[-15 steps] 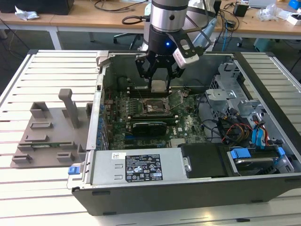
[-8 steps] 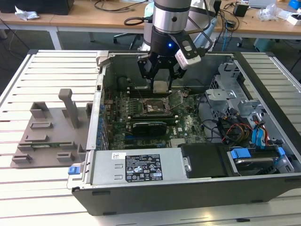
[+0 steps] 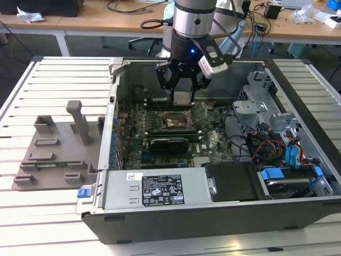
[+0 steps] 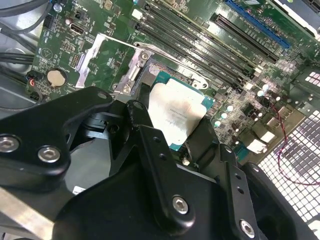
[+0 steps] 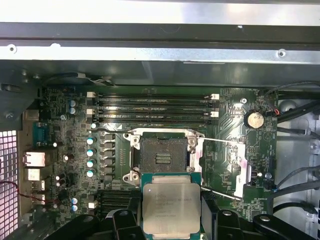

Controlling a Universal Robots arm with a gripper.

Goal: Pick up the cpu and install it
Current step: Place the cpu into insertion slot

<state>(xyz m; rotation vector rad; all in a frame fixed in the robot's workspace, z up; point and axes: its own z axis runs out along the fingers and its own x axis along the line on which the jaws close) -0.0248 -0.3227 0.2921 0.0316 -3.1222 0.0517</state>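
Gripper: black, two-fingered, on the arm's wrist, reaching down into the open computer case; fingers clamped on two opposite edges of the cpu.

Cpu: held flat, silver top up, off the board, over the near edge of the socket; in both wrist views it hangs between the black fingers.

Table: white, slatted, carrying everything listed.

Computer case: lying on its side, side panel off, near wall along the table's near edge.

Power supply box: grey, labelled, against the case's near wall.

Grey tray: on the table by the edge at the exterior view's left, beside the case.

Motherboard: green, flat on the case floor.

Socket: open, contact field bare, with the load plate swung back beside it.

Coin battery: beyond the load plate.

Memory slots: black rows past the socket, toward the case's far wall.

Drive cage: metal, at the case's end toward the exterior view's right.

Desks: wooden, behind the table.
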